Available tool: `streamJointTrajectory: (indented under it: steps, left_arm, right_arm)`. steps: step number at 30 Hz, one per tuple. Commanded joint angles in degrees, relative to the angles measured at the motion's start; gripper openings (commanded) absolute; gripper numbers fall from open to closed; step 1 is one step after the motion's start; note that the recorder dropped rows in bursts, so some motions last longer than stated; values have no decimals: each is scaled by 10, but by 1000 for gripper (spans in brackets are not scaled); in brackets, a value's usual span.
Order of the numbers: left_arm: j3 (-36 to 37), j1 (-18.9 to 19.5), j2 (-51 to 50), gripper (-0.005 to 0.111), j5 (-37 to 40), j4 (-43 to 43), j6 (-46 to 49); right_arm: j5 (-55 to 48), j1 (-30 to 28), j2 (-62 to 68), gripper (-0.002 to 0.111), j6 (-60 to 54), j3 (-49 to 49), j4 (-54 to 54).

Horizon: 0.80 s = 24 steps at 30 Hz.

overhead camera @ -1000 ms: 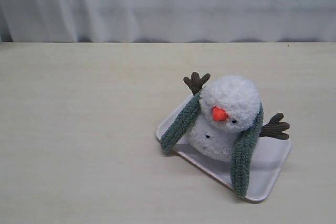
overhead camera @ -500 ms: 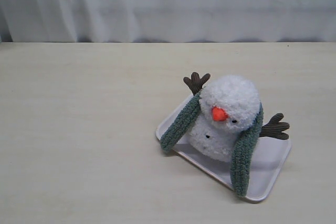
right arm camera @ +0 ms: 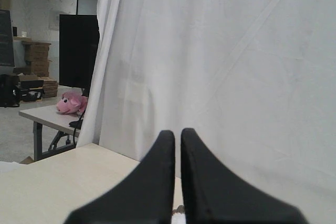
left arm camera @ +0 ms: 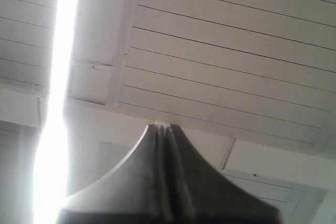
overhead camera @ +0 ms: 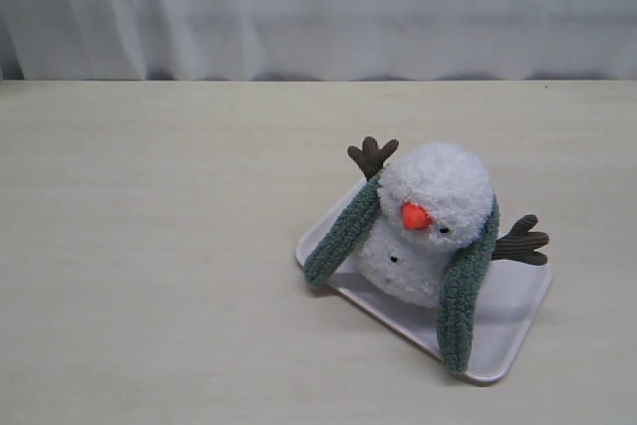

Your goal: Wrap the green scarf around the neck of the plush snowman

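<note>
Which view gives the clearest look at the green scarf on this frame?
The exterior view. There the green scarf hangs over the plush snowman, one end down each side, with the snowman on the white tray. The left wrist view shows only a ceiling, the right wrist view a curtain and table; neither shows the scarf.

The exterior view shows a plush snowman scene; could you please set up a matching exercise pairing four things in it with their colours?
Things:
1. Fuzzy ribbed knit scarf
2. Cone nose of the fluffy plush snowman
3. Corduroy twig arms
4. Flat rectangular tray

Colours:
A. Brown
B. White
C. Sage green
D. Orange

Pairs: 1-C, 2-D, 3-A, 4-B
</note>
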<state>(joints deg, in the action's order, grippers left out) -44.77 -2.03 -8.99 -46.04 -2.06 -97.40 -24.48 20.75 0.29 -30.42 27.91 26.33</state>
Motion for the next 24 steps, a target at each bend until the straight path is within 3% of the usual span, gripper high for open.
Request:
streamJointTrajectory:
  steps: [1,24]
  left_arm:
    - [1,0,22,0,6,10,-2]
    - [1,0,90,0,57,16,-2]
  right_arm:
    - [-3,0,-3,4,2,-3,0]
    - [-3,0,-3,4,2,-3,0]
